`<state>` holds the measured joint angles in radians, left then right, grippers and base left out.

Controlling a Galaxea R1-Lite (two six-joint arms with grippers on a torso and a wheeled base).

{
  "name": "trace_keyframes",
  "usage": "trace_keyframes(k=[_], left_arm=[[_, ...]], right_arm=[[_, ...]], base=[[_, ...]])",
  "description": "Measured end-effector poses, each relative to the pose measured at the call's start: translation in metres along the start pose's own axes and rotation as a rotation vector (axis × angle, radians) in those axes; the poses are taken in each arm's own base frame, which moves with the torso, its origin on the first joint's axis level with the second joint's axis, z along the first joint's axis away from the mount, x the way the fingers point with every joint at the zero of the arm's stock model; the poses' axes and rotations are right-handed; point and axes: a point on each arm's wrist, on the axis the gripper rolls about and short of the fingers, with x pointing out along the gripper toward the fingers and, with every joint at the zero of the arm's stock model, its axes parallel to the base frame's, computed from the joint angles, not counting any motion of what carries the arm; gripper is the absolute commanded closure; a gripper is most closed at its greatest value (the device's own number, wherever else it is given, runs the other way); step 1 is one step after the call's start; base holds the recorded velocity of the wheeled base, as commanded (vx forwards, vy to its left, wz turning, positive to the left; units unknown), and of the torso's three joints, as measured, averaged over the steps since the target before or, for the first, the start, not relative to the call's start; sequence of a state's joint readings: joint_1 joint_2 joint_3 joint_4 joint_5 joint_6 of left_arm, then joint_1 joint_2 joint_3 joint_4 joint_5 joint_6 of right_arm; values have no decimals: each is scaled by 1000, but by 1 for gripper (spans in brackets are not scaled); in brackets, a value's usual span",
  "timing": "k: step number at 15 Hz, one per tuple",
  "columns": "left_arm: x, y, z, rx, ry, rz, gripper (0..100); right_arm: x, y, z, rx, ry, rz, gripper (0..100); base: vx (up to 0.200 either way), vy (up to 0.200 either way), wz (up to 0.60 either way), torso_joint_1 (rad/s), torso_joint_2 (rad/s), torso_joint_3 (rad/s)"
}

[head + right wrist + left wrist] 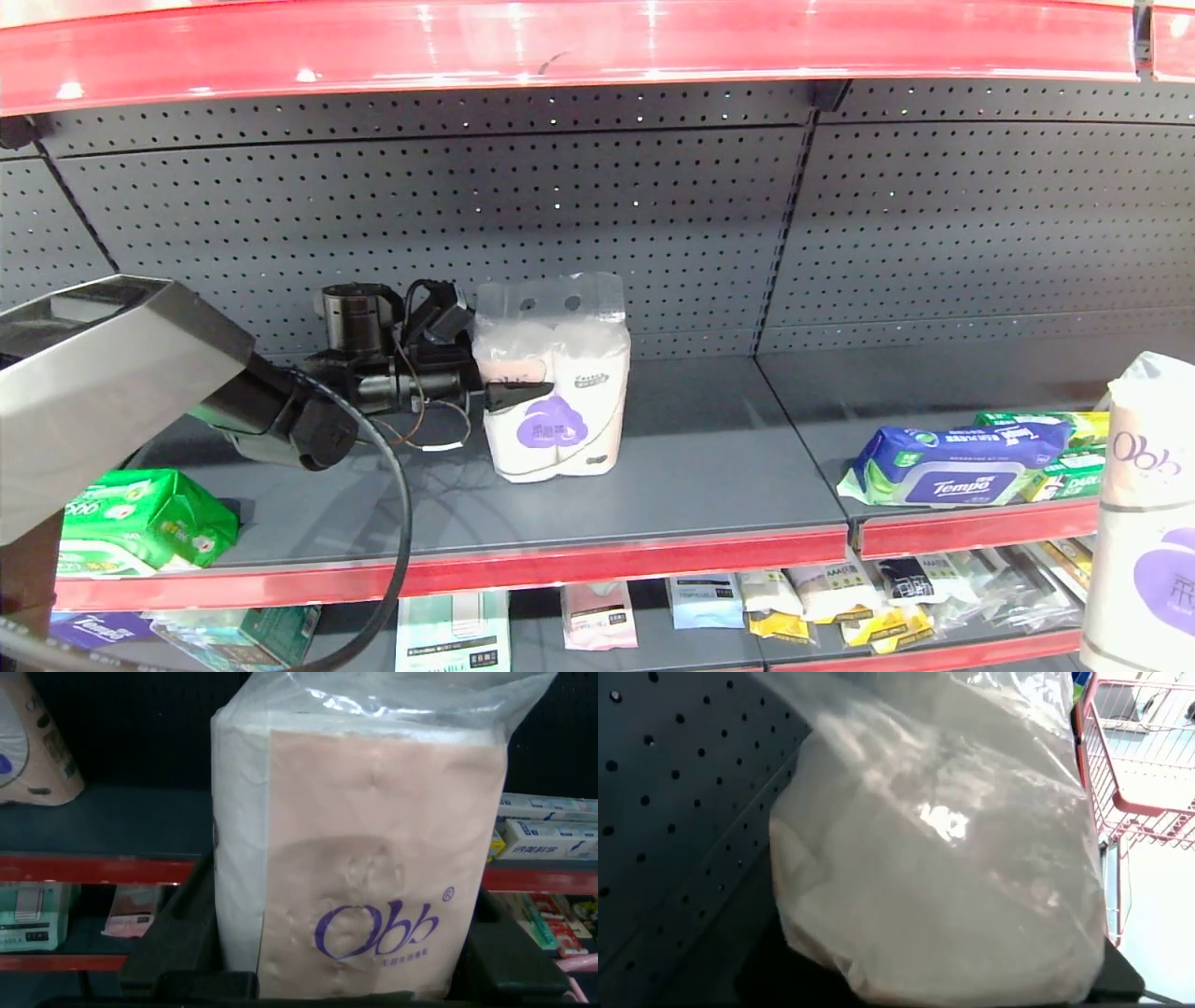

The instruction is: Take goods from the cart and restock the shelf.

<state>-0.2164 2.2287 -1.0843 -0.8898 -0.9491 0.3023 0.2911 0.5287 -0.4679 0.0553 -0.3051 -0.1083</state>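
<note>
A toilet roll pack in clear plastic with a purple label stands upright on the grey shelf, left of centre. My left gripper reaches in from the left and is closing on that pack's left side. The same pack sits close against the pegboard back in the left wrist view. A second toilet roll pack is held off the shelf at the front right, with my right gripper shut on it, dark fingers on either side.
A green tissue pack lies at the shelf's left front. Blue wet wipes and green-yellow packs lie on the right section. Bare shelf lies between the standing pack and the wipes. Small goods fill the lower shelf. A red cart stands behind.
</note>
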Motion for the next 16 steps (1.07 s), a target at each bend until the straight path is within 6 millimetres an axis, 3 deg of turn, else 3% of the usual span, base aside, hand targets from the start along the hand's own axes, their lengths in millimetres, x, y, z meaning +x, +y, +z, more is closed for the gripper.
trace_keyframes(k=[4, 10, 16], left_arm=[[-4, -8, -2, -22, 7, -26, 100], [-43, -26, -1, -31, -4, -33, 100], [-57, -47, -11, -34, -10, -48, 100]], right_arm=[[0, 0, 0, 0, 0, -1, 100], [3, 1, 2, -2, 7, 4, 100], [5, 1, 2, -5, 14, 5, 100]], base=[[0, 0, 0, 0, 0, 0], [0, 0, 0, 0, 0, 0], [0, 0, 0, 0, 0, 0]])
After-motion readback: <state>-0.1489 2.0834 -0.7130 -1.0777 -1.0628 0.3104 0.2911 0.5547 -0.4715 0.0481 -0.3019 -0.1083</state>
